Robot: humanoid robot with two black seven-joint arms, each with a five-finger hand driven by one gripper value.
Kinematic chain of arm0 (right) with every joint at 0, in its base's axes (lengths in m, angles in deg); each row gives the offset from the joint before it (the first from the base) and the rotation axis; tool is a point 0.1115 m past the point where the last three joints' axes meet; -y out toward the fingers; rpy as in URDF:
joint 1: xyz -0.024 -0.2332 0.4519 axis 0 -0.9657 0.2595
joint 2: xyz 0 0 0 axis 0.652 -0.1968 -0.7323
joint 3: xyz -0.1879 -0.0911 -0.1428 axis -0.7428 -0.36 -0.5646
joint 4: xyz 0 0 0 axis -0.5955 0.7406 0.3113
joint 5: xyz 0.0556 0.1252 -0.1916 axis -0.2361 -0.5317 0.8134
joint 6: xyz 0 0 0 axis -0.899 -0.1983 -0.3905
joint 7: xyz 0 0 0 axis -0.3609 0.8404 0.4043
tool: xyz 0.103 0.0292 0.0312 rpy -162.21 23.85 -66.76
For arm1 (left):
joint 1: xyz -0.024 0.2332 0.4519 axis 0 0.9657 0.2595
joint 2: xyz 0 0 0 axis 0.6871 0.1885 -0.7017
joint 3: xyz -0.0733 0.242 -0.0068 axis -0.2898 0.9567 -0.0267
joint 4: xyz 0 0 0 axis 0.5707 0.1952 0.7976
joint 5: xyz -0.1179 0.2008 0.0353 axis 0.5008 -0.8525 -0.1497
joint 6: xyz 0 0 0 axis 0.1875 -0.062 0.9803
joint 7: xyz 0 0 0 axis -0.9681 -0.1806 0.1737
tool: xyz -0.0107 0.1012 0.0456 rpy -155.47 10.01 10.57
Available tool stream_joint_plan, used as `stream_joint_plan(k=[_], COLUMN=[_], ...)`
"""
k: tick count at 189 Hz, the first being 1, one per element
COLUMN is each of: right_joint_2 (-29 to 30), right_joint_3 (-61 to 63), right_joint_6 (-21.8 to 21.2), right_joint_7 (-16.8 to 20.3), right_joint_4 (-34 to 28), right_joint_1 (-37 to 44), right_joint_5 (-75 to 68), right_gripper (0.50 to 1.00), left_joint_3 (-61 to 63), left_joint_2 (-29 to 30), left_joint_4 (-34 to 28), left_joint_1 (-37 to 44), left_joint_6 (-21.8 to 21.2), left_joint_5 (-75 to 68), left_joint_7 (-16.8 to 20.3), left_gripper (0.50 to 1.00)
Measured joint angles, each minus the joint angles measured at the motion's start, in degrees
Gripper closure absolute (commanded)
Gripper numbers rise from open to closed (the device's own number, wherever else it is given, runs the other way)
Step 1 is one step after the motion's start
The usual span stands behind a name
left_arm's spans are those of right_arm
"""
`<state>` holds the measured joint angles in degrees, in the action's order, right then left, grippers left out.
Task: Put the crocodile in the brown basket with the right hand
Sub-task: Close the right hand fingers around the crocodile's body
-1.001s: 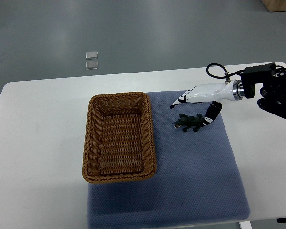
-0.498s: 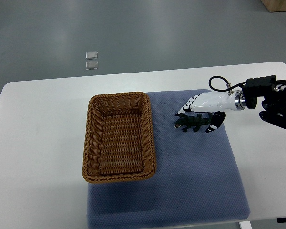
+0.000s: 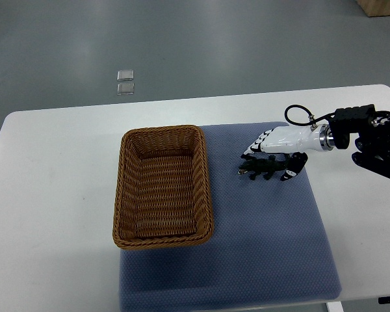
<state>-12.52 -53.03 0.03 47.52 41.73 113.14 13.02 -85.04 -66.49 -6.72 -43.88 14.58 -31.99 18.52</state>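
The small dark green toy crocodile point(image 3: 259, 171) lies on the blue mat point(image 3: 266, 234), right of the brown wicker basket point(image 3: 162, 187), which has nothing in it. My right hand point(image 3: 268, 164) reaches in from the right edge and hangs low over the crocodile. Its white fingers point(image 3: 257, 144) stretch along the far side of the toy. The black-tipped thumb point(image 3: 292, 166) sits at the tail end on the near side. The hand is open around the toy, which still rests on the mat. No left arm shows.
The white table point(image 3: 52, 195) carries the mat, with its right edge near the black forearm point(image 3: 370, 136). The grey floor beyond holds two small clear squares point(image 3: 125, 82).
A second ago the right hand was higher with fingers pointing left. It has since dropped down around the crocodile, and has barely moved over the last half second. The crocodile has not moved.
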Motion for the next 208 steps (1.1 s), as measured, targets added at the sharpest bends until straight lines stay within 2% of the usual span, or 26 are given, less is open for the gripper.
stream_joint_plan(k=[87,104,122,138,208], right_joint_2=[1.08,1.09,1.09,1.1,1.18], right_joint_3=[-0.05,-0.15,-0.17,-0.17,-0.22], right_joint_6=[-0.26,-0.47,-0.63,-0.71,-0.77], right_joint_7=[0.0,0.0,0.0,0.0,-0.01], right_joint_4=[0.37,0.41,0.42,0.61,1.92], right_joint_1=[-0.05,0.06,0.21,0.3,-0.18], right_joint_5=[-0.09,-0.09,-0.09,-0.09,-0.09], right_gripper=[0.587,0.607,0.675,0.695,0.715], left_joint_3=[0.0,0.0,0.0,0.0,0.0], left_joint_2=[0.0,0.0,0.0,0.0,0.0], left_joint_4=[0.0,0.0,0.0,0.0,0.0], left_joint_1=[0.0,0.0,0.0,0.0,0.0], left_joint_6=[0.0,0.0,0.0,0.0,0.0], left_joint_5=[0.0,0.0,0.0,0.0,0.0], left_joint_7=[0.0,0.0,0.01,0.01,0.02], left_gripper=[0.5,0.5,0.5,0.5,0.5])
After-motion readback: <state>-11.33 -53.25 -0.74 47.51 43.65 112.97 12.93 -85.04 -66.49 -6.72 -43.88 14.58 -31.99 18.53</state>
